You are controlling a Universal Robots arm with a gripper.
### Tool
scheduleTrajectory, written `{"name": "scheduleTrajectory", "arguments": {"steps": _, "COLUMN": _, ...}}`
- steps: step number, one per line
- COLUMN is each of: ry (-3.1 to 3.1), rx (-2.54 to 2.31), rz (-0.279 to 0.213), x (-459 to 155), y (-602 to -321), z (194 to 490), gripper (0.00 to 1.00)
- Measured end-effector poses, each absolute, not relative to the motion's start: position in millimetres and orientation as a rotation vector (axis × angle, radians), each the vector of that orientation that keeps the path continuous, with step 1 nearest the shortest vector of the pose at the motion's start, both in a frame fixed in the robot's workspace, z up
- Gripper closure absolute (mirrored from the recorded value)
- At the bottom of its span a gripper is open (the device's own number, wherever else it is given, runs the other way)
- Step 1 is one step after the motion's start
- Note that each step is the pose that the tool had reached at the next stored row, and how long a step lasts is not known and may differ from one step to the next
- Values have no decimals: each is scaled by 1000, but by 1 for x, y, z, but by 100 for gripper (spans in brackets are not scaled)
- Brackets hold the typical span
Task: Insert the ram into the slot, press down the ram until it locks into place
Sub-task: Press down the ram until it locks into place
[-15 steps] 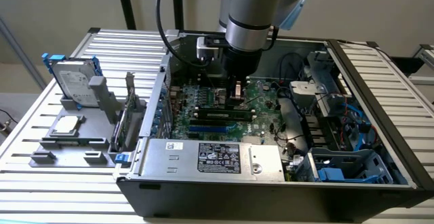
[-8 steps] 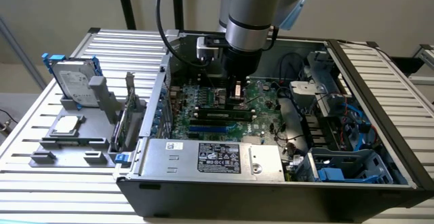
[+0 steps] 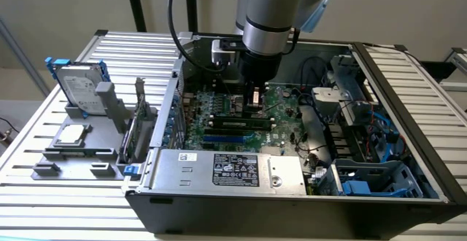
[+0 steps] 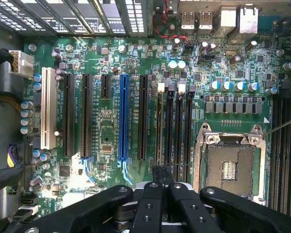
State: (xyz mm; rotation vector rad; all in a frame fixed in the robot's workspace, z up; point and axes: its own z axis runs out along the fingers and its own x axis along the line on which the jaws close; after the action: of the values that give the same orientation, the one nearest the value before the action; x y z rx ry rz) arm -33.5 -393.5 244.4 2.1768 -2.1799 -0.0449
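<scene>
1. My claw [image 3: 255, 103] hangs on the grey arm inside the open black computer case [image 3: 292, 213], low over the green motherboard [image 3: 281, 101].
2. In the wrist view the claw [image 4: 162, 177] has its two black fingertips [image 4: 157, 175] drawn together with no gap I can see. I can make out nothing held between them.
3. The ram [image 3: 235, 124], a long, thin, dark memory stick with a pale label, sits just beside the claw in the exterior view, on the side nearer the camera. I cannot tell whether the claw touches it.
4. The stick lies lengthwise in the slot [image 3: 219, 128], a narrow black socket with a pale latch at each end. I cannot tell whether the latches are locked.
5. A bright blue connector strip [image 3: 226, 139] runs parallel to the ram, a little nearer the camera.
6. In the wrist view I see a row of four narrow black sockets [image 4: 178, 121] ahead of the fingertips. A silver-framed square CPU socket [image 4: 230, 162] lies beside them and a long blue slot [image 4: 123, 116] lies on their other side.
7. A silver power supply box with a white label [image 3: 219, 170] fills the near edge of the case.
8. Outside the case, on the exterior view's left, a silver hard drive [image 3: 80, 90] stands upright in a grey holder [image 3: 73, 156] on the ribbed metal bench [image 3: 58, 208].
</scene>
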Motion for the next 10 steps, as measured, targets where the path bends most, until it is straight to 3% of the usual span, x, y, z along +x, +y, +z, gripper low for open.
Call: {"name": "scheduleTrajectory", "arguments": {"steps": 10, "ry": -2190, "rx": 2186, "rz": -24, "x": -38, "y": -393, "z": 243, "gripper": 90}}
